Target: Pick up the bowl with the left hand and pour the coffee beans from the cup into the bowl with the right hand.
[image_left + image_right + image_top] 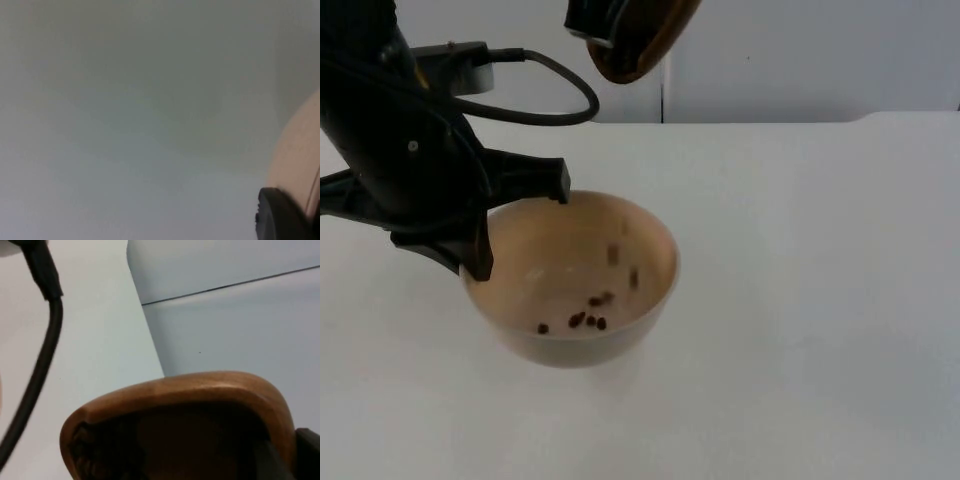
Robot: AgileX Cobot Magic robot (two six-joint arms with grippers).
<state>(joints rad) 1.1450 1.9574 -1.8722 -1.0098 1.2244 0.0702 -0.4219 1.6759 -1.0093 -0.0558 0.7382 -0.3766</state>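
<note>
A beige bowl [575, 280] hangs just above the white table [820, 300]. My left gripper [515, 228] is shut on its left rim, the gripper's body reaching over the back edge. Several dark coffee beans [585, 320] lie at the bowl's bottom, and a few blurred ones [620, 262] are falling inside it. Above the bowl's back edge a brown wooden cup [645, 35] is tipped mouth-down, with my right gripper [592, 18] shut on it. The right wrist view shows the cup's rim [175, 390] close up and a black fingertip [307, 455] beside it. The left wrist view shows the bowl's outer wall [297, 160].
A grey partition wall [800, 50] closes off the table at the back. Open white table top spreads to the right of the bowl and in front of it.
</note>
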